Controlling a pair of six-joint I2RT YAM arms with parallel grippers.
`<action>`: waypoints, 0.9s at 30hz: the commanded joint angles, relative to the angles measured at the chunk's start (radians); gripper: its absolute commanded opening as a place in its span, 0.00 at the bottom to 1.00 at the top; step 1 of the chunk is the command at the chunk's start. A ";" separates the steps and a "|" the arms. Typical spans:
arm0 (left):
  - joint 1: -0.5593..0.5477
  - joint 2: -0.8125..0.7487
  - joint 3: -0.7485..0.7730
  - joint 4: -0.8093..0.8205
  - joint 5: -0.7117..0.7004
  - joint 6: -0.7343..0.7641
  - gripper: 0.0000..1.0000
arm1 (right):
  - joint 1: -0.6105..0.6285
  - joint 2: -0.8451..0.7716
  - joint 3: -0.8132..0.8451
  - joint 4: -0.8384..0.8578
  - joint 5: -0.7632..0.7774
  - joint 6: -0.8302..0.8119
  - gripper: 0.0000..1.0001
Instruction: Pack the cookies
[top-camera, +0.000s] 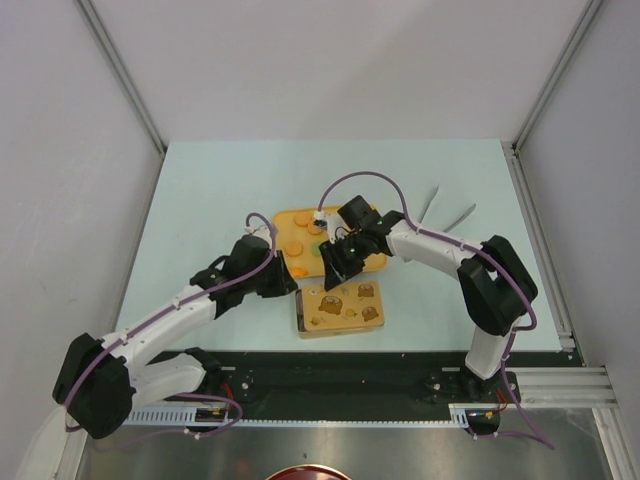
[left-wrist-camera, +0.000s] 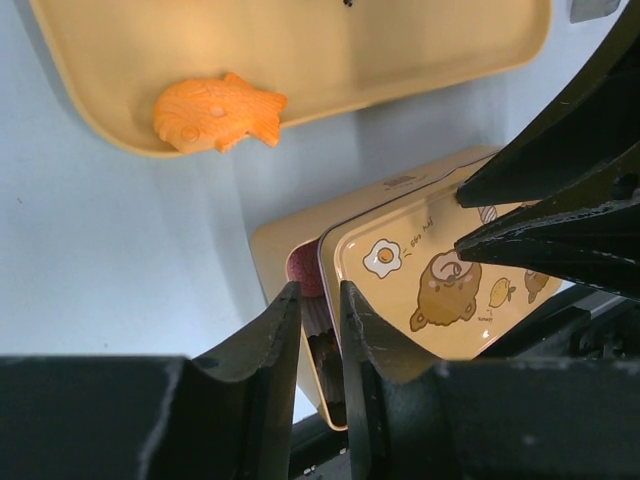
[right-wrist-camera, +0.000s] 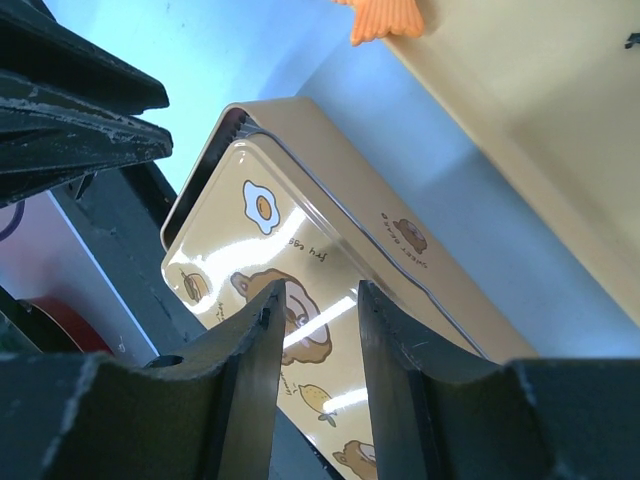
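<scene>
Left wrist view only: pink cookie (left-wrist-camera: 303, 270) under the skewed lid (left-wrist-camera: 440, 270), left gripper (left-wrist-camera: 319, 292) nearly closed astride its edge, grip unclear; right gripper (right-wrist-camera: 318, 295) part-open, empty.

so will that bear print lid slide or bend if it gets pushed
Probably stiff: the lid looks like thin metal with a raised rim. Its glossy top looks slippery. It sits askew on the tin, so a push would likely skate it off.

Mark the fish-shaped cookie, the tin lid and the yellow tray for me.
fish-shaped cookie (left-wrist-camera: 218, 113), left wrist view, middle of its body.
tin lid (right-wrist-camera: 262, 207), right wrist view, on the fried-egg print.
yellow tray (left-wrist-camera: 400, 45), left wrist view, bare floor.
</scene>
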 joint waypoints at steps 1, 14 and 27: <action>-0.007 -0.034 0.006 -0.056 -0.017 -0.019 0.24 | 0.011 -0.022 -0.004 0.013 0.002 0.002 0.40; -0.018 0.024 -0.108 -0.003 0.056 -0.050 0.00 | 0.028 -0.025 -0.036 0.056 -0.015 0.013 0.40; -0.042 0.075 -0.114 0.059 0.072 -0.068 0.00 | 0.097 0.024 -0.045 0.128 -0.032 0.041 0.40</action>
